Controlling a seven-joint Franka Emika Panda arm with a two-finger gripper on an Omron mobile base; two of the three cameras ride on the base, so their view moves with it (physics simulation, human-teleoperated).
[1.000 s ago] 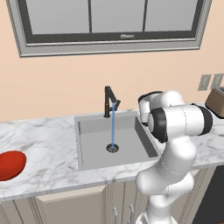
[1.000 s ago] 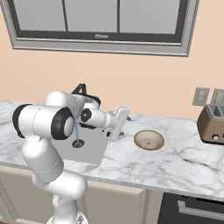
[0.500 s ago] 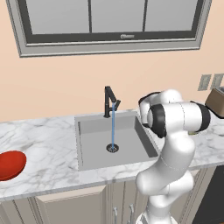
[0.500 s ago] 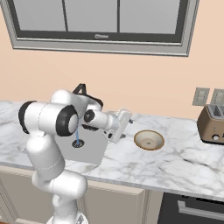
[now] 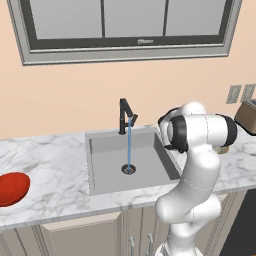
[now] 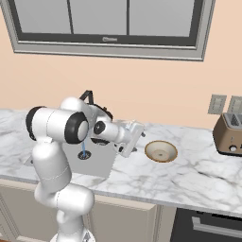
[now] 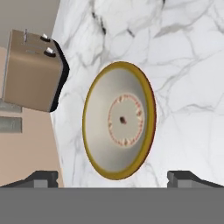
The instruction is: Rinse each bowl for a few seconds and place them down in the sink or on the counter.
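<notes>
Swinging right, away from the sink toward the tan bowl, the arm has turned over the last sec so the fingers now point at that bowl, spread wide w/ nothing between them. Tan bowl sits on the counter right of the sink, toaster beyond it near the wall; red bowl is at the counter's far left edge, well apart. Water's running from the faucet, so this looks like the approach for bowl no. 1 — neither rinsed yet, prob.
</notes>
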